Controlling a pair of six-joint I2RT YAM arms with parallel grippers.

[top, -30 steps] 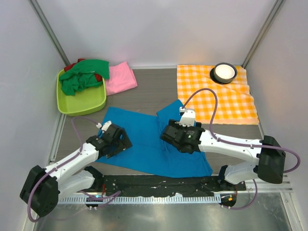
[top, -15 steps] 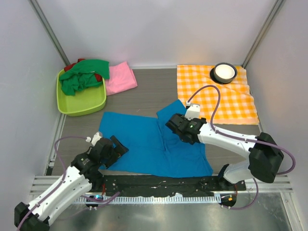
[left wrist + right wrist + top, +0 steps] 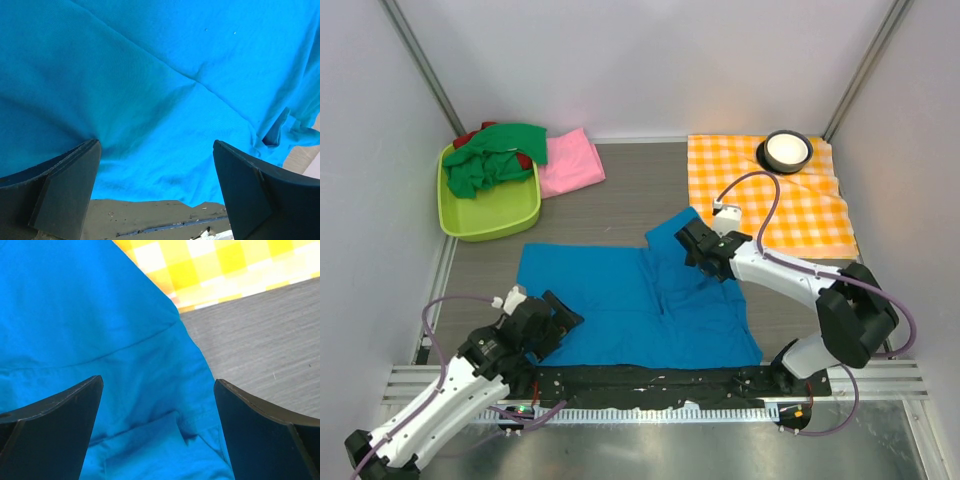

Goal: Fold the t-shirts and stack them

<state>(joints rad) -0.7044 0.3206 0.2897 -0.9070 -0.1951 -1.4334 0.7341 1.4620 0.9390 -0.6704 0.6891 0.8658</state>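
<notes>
Blue t-shirt (image 3: 640, 300) lies spread out, one sleeve just beside the checked cloth (image 3: 800, 215). The left gripper (image 3: 558, 318) and right gripper (image 3: 692, 240) stand wide over it, holding nothing. I think a shallow pinch may catch one layer only, making a crooked fold.

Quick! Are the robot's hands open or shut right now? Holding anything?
Left gripper: open, holding nothing, over the bright blue cloth t-shirt.
Right gripper: open, holding nothing, over the same t-shirt.
</notes>
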